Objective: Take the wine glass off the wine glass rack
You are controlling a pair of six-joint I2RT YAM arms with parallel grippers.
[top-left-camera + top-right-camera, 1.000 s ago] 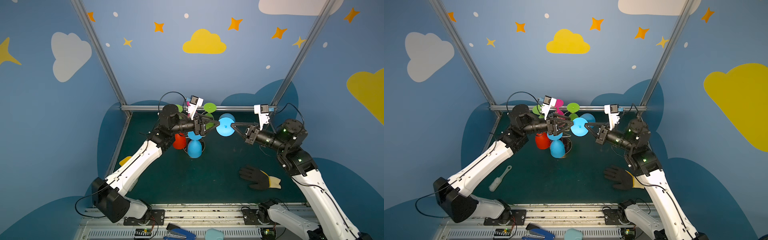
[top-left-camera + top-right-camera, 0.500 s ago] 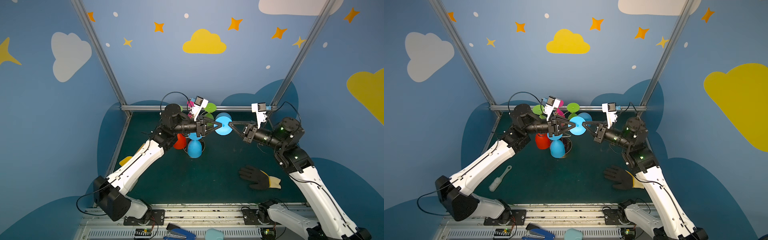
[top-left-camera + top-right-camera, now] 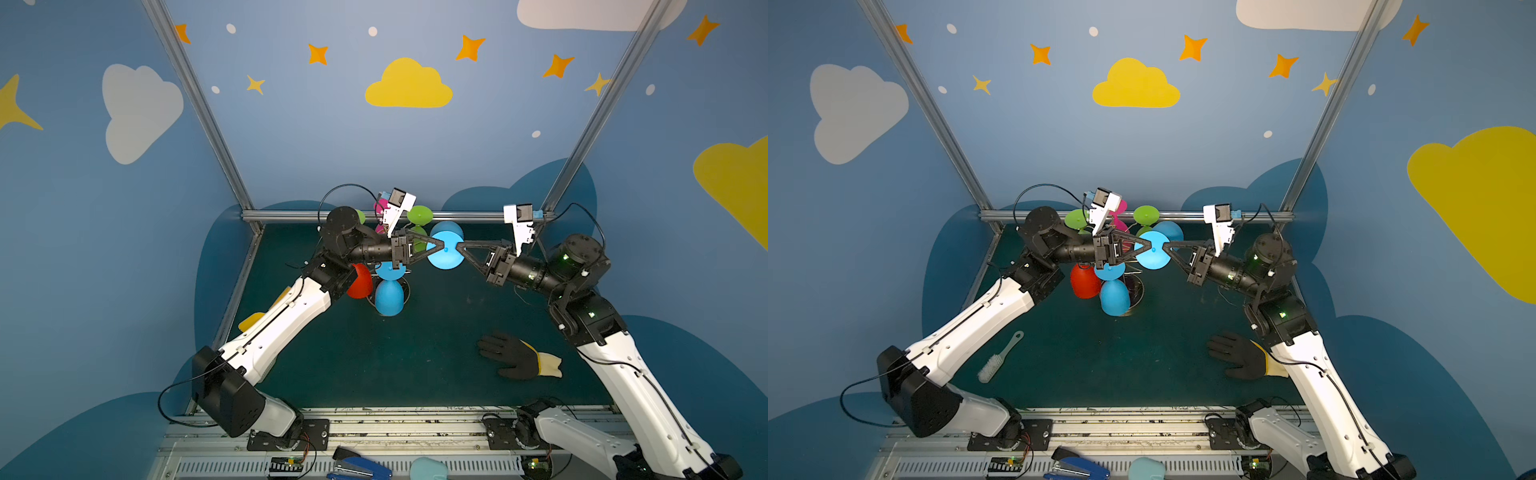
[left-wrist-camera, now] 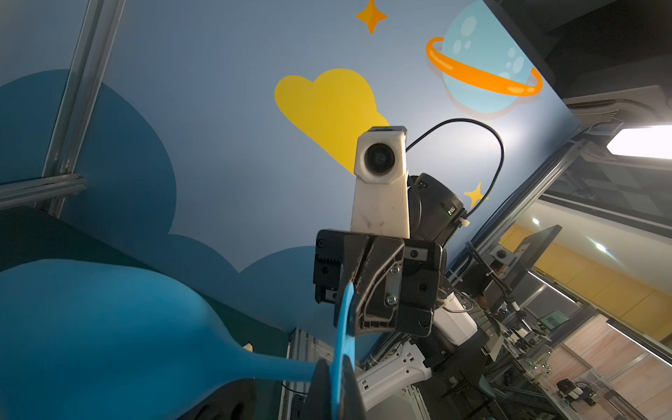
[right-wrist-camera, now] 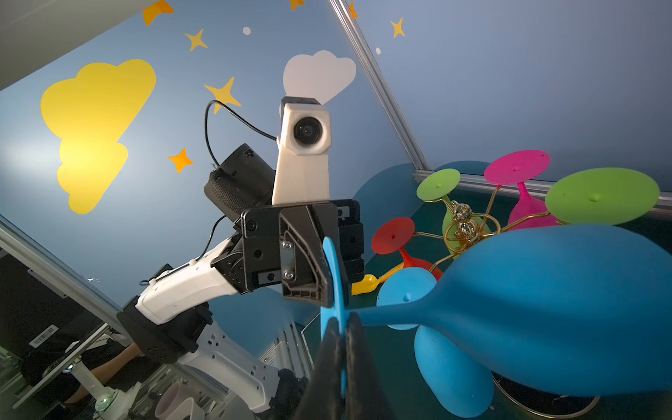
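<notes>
A blue wine glass (image 3: 446, 262) (image 3: 1152, 259) lies sideways in the air between my two arms, clear of the wine glass rack (image 5: 463, 225). My left gripper (image 3: 441, 248) (image 4: 336, 363) is shut on the edge of its round foot from the left. From the opposite side my right gripper (image 3: 458, 248) (image 5: 342, 327) is shut on the same foot. Its bowl (image 4: 91, 327) points toward the back wall. The gold wire rack stands behind and below my left gripper, its dark round base (image 3: 1137, 291) partly hidden by hanging glasses.
On the rack hang a red glass (image 3: 360, 282), another blue one (image 3: 388, 297), green ones (image 3: 419, 215) and a pink one (image 5: 516, 167). A black glove (image 3: 513, 357) lies front right and a brush (image 3: 998, 359) front left. A metal rail (image 3: 478, 216) runs along the back.
My left gripper has closed on the blue glass's foot. The right arm, holding the glass, shifted slightly left toward it.
</notes>
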